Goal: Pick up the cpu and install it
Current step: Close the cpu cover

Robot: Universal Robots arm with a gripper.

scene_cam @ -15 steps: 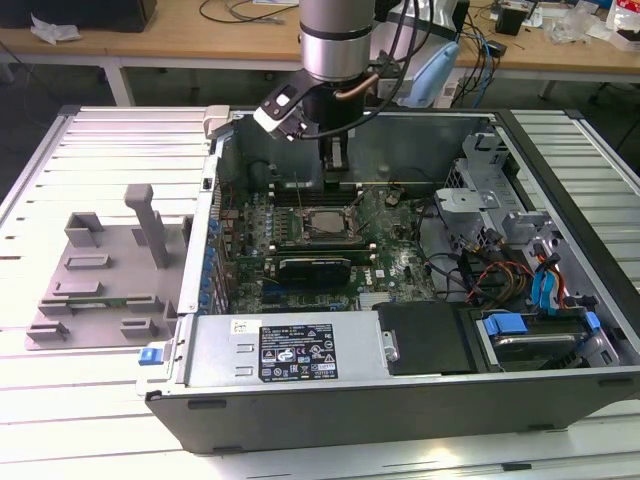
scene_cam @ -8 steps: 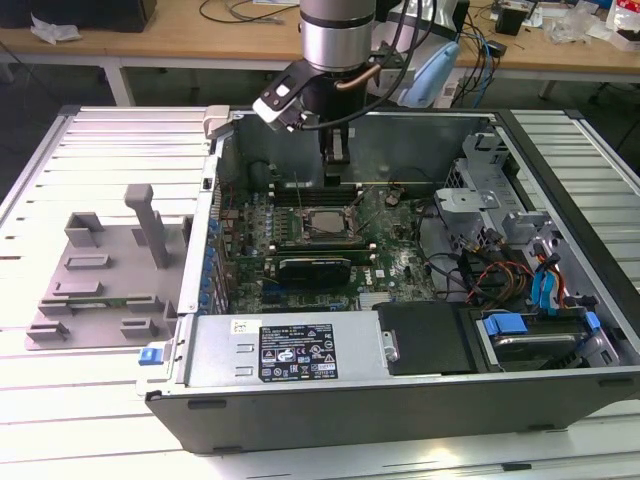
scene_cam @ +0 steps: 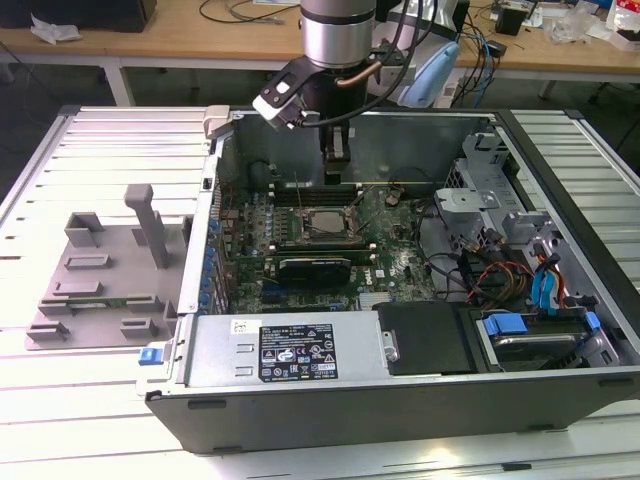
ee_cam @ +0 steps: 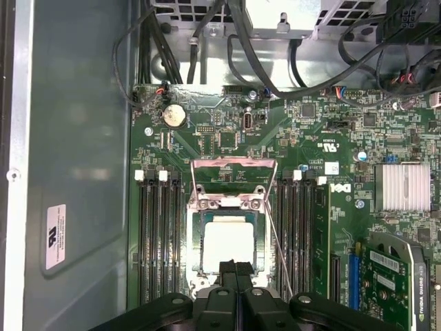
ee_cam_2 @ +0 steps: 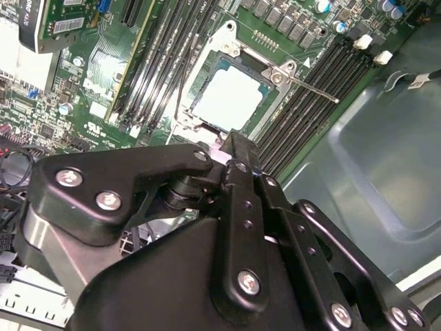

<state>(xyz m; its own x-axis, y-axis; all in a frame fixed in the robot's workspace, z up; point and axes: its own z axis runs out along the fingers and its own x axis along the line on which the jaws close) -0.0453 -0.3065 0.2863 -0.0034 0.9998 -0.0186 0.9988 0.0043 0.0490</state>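
Hovering over the open computer case [scene_cam: 400,400] in the exterior view, the arm [scene_cam: 338,35] is hanging its jaws straight down above the motherboard [scene_cam: 390,250], near the socket [scene_cam: 300,238]. The cpu [scene_cam: 322,224] is showing as a pale square inside that socket, not on the grey tray [scene_cam: 100,270], which is lying on the tabletop [scene_cam: 60,420] toward the exterior view's left, right beside the case. In the second wrist view the jaws are pressed together with nothing pinched between them, their tip just beside the socket's edge. The cpu [ee_cam_2: 231,96] is lying flat within the frame, and the thin lever [ee_cam_2: 310,88] is sticking out across the memory slots [ee_cam_2: 324,69], which looks unlatched. In the first wrist view the load plate [ee_cam: 227,201] is standing swung open away from the cpu [ee_cam: 227,243], leaving the chip's metal top exposed, and the lever [ee_cam: 275,248] is running free alongside. Judging from this, the chip is sitting in place but not yet clamped. The closed, empty jaws are probably held slim to fit between the slots and the open plate.
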